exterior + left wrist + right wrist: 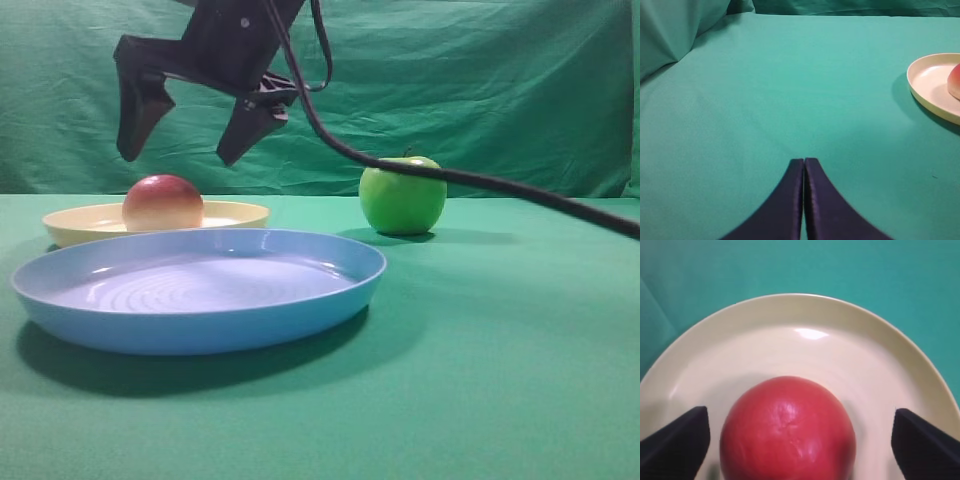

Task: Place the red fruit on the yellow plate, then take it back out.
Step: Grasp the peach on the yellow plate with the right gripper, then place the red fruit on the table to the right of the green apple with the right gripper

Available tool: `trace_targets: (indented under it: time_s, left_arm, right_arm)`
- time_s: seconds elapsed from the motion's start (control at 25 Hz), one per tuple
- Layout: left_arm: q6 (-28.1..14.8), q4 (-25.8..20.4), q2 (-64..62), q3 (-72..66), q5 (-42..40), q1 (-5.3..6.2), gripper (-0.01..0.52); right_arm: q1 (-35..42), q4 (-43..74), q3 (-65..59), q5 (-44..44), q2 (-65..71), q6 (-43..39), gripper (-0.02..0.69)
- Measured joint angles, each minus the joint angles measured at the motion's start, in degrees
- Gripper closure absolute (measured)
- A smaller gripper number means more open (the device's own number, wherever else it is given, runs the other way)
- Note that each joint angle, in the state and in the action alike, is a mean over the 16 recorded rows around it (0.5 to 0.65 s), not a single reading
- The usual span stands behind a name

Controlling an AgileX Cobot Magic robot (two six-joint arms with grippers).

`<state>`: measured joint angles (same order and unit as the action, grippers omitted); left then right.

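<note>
Blue plate [200,290] sits frontmost on green cloth [500,380]; behind, red fruit [162,203] rests on yellow plate [240,213]; right gripper [190,135] hovers wide open, empty; left gripper [804,162] closed, empty.

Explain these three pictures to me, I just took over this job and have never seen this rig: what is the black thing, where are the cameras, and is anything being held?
This is a two-armed robot. The wide picture looks across the green cloth table from the side; the other two come from cameras on each wrist.

On the table: a round red fruit sitting in a shallow cream-yellow plastic plate, a larger light blue ringed plate in front, and a glossy green apple to the right.

The black claw above the fruit is the right end effector. Its jaws stand wide open either side of the fruit, gripping nothing. The left end effector is shut and empty, over bare cloth beside the yellow plate.
</note>
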<state>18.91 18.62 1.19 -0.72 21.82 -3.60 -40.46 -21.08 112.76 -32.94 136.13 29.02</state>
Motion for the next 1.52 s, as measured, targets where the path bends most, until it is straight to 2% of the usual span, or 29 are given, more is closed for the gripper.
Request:
trace_targets:
  time_s: [0.32, 0.52, 0.68, 0.92, 1.12, 1.32, 1.52]
  left_arm:
    - [0.00, 0.00, 0.00, 0.00, 0.00, 0.00, 0.514]
    - [0.00, 0.00, 0.00, 0.00, 0.00, 0.00, 0.514]
    - [0.00, 0.00, 0.00, 0.00, 0.00, 0.00, 0.514]
    - [0.00, 0.00, 0.00, 0.00, 0.00, 0.00, 0.514]
    - [0.00, 0.00, 0.00, 0.00, 0.00, 0.00, 0.514]
    - [0.00, 0.00, 0.00, 0.00, 0.00, 0.00, 0.514]
    - [0.00, 0.00, 0.00, 0.00, 0.00, 0.00, 0.514]
  right_arm:
    - [0.02, -0.15, 0.45, -0.09, 1.75, 0.58, 0.228]
    - [1.13, 0.05, 1.40, -5.42, -0.40, -0.58, 0.371]
    - [2.77, 0.40, 2.17, -12.11, -4.24, -2.52, 0.442]
    - [6.35, 2.53, 2.05, -23.02, -12.78, -7.25, 0.459]
    - [9.91, 4.93, -3.24, -28.09, -22.13, -10.79, 0.462]
    - [12.94, 7.17, -15.40, -26.54, -32.16, -13.01, 0.462]
    - [15.21, 8.36, -32.98, -19.01, -41.09, -13.68, 0.462]
